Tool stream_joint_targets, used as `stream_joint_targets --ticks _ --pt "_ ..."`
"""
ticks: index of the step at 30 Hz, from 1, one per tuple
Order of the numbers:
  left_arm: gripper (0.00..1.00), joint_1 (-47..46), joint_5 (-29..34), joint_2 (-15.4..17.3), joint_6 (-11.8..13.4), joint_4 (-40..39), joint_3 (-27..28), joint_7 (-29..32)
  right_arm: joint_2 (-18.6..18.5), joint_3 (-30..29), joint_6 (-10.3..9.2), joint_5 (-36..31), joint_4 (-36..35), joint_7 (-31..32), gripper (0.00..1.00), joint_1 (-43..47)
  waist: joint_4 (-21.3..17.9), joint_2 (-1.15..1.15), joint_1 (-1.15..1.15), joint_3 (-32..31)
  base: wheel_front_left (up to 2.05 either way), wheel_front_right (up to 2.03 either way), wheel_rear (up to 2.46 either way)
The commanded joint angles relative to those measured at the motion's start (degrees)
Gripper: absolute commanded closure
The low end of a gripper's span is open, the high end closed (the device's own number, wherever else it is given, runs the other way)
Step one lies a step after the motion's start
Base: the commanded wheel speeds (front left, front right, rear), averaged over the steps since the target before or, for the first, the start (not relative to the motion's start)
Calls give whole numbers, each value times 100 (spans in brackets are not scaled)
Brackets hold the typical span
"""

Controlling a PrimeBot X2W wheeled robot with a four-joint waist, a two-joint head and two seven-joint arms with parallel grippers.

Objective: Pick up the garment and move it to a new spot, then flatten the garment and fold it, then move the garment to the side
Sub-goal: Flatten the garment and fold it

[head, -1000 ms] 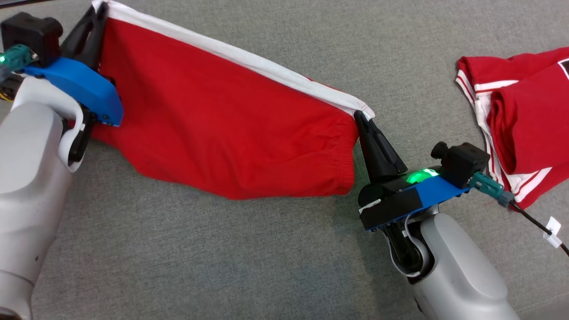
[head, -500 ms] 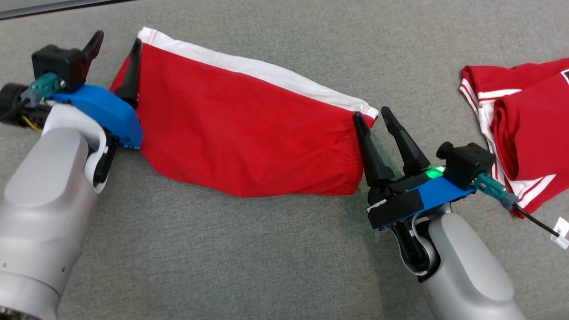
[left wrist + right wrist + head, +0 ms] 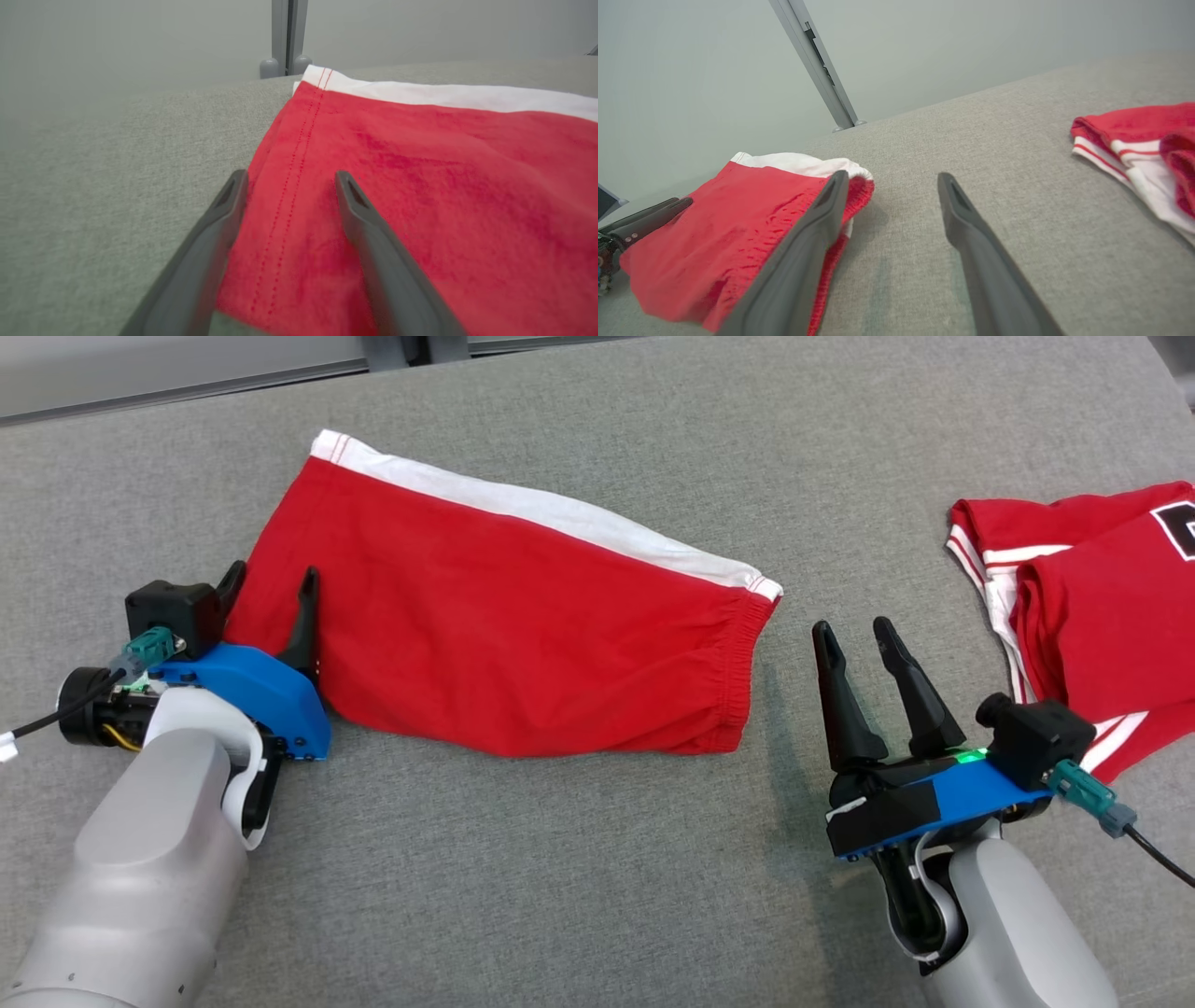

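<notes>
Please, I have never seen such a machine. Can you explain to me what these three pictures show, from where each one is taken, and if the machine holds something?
It is a robot with two pale arms. Each arm ends in a grasping tool with two long dark fingers.

The wide picture comes from a camera on the robot's head, looking down at a grey fabric surface. The other two come from cameras on the wrists, looking along each tool's fingers.

On the surface lie red shorts with a white stripe, spread flat. To the right lies a second red and white garment, folded.

The left tool stands open over the shorts' left edge, one finger above the cloth. The right tool is open beside the waistband, apart from it. Nothing is held.
</notes>
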Motion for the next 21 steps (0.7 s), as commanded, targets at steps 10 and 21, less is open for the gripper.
stream_joint_targets --ticks 10,21 --pt "0 69 63 -72 336 773 -21 174 -6 -21 0 -42 14 -20 0 188 -149 1 1 -79 0 0 0" --pt "100 375 -320 -350 70 1292 95 468 -7 -4 0 -4 89 -20 0 300 -85 1 1 -468 0 0 0"
